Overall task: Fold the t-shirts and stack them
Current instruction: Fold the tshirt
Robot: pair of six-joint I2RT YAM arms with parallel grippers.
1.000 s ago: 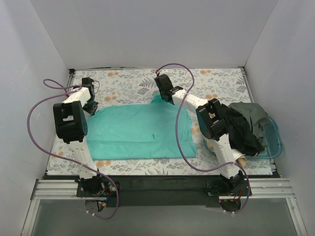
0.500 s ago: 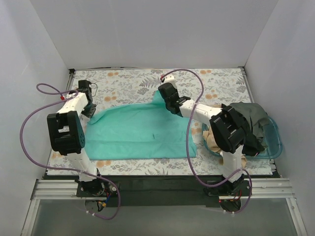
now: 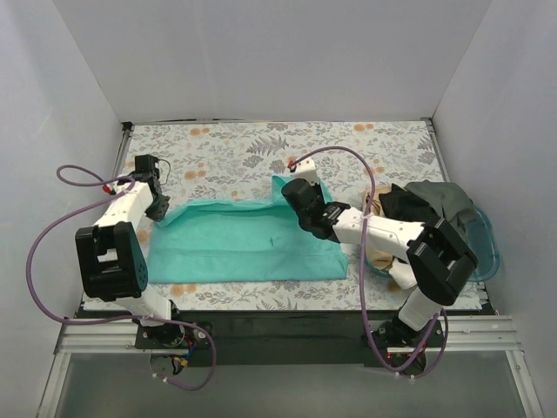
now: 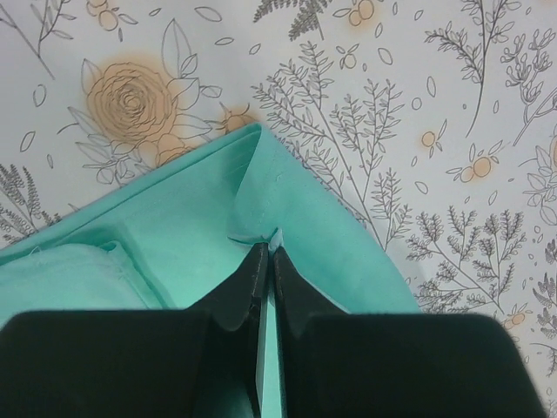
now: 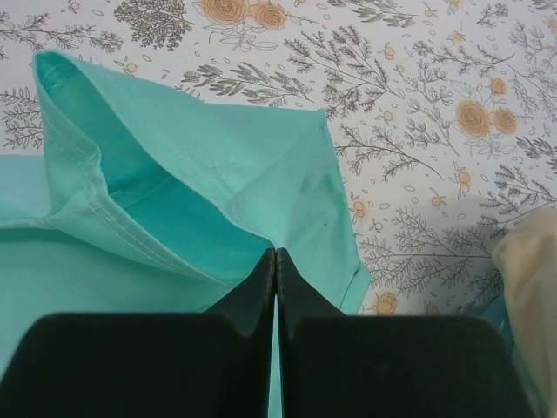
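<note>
With left claw (image 4: pixel 268 250), grips the teal-green t-shirt (image 3: pixel 244 244) at its far-left corner, fingers pressed tight on a raised fold. With right claw (image 5: pixel 275 254), pinches the same garment at its far-right corner (sleeve hem gaping just beyond the tips), fingers closed on cloth. Lies spread across the middle of the floral surface (image 3: pixel 235 148), near edge flat. Heaped at the right edge, in and over a blue tub (image 3: pixel 484 254): black shirt (image 3: pixel 409 207), grey-olive shirt (image 3: pixel 446 202), beige shirt (image 3: pixel 379 254).

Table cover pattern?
The table cover is white with grey leaves and orange flowers; left wrist view.
</note>
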